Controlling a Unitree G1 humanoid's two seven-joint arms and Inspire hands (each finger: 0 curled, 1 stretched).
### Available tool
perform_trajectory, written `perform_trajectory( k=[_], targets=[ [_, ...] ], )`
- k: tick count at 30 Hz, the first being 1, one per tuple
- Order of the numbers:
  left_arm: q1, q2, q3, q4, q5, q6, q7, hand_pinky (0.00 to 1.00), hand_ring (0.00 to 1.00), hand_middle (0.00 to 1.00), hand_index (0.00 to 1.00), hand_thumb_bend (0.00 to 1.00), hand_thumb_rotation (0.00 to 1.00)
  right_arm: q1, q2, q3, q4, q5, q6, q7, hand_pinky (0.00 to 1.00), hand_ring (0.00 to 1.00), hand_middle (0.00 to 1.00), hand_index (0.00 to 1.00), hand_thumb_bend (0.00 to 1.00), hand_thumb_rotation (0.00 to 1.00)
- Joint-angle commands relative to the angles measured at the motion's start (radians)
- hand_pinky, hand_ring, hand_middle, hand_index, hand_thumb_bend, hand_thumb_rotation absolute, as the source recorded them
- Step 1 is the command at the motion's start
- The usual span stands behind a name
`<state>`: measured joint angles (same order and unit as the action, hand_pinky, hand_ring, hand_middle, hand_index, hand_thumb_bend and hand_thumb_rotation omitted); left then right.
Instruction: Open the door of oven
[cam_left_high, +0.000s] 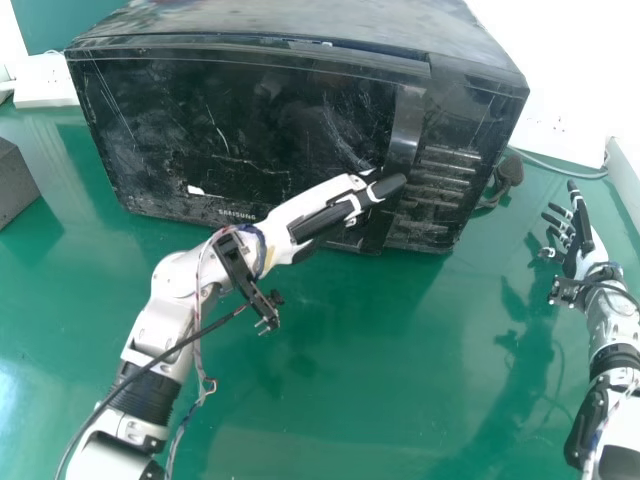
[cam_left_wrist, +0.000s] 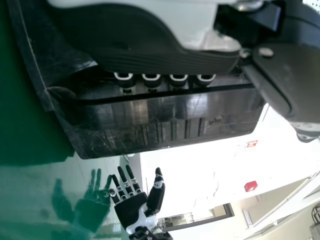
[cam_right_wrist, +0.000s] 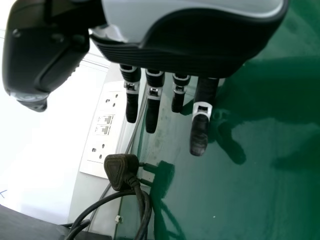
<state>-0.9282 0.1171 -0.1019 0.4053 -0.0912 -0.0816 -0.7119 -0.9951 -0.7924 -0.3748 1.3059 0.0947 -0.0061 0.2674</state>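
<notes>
Found standing on bench (cam_left_high: 350, 400): microwave oven (cam_left_high: 300, 24), with closed door (cam_left_high: 240, 120). Judged heavy, stiff-doored, slick at handle (cam_left_high: 406, 125); take hold behind handle edge. Noted at handle: left hand (cam_left_high: 305, 207); cannot confirm fingers apart, together or clamped. Noted beside oven: right hand (cam_left_high: 597, 252), with straight, parted fingers, holding nothing.

Fingertips of the left hand (cam_left_high: 325, 213) hidden behind the door handle (cam_left_wrist: 175, 107). Microwave oven (cam_left_high: 250, 120): top cut off by the head view's upper edge. Gray box (cam_left_high: 14, 187) cut off at that view's left; left arm (cam_left_high: 158, 335) cut off at the bottom, right arm (cam_left_high: 612, 325) also cropped. Plug's black cable (cam_right_wrist: 140, 199) runs out of the right wrist view. Red wall signs (cam_left_wrist: 251, 186) too small to read.
</notes>
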Motion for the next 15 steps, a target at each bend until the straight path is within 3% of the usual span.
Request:
perform_trajectory(
  k=[1,3,5,8,15],
  targets=[
    [0.018,-0.001,-0.013,-0.033,-0.018,0.015,-0.013,0.86,0.98,1.00,1.00,1.00,0.95,0.052,0.027,0.012,0.036,-0.015,0.052,-0.005,0.65,0.72,0.82,0.86,0.85,1.00],
    [0.025,0.006,-0.016,-0.051,-0.014,0.026,-0.013,0.85,0.98,1.00,1.00,1.00,0.95,0.054,0.027,0.011,0.035,-0.013,0.047,-0.002,0.65,0.71,0.82,0.87,0.85,1.00],
    [0.030,0.008,-0.015,-0.061,-0.021,0.028,-0.020,0.84,0.97,1.00,1.00,1.00,0.95,0.055,0.026,0.008,0.036,-0.010,0.047,0.002,0.57,0.67,0.82,0.86,0.84,1.00],
    [0.036,0.006,-0.012,-0.073,-0.033,0.039,-0.027,0.84,0.98,1.00,1.00,1.00,0.93,0.054,0.025,0.011,0.036,-0.013,0.047,0.005,0.62,0.71,0.83,0.86,0.85,1.00],
    [0.045,0.004,-0.015,-0.079,-0.032,0.020,-0.030,0.75,0.96,1.00,1.00,1.00,0.94,0.055,0.028,0.012,0.035,-0.013,0.043,0.002,0.60,0.67,0.80,0.87,0.86,1.00]
  ],
)
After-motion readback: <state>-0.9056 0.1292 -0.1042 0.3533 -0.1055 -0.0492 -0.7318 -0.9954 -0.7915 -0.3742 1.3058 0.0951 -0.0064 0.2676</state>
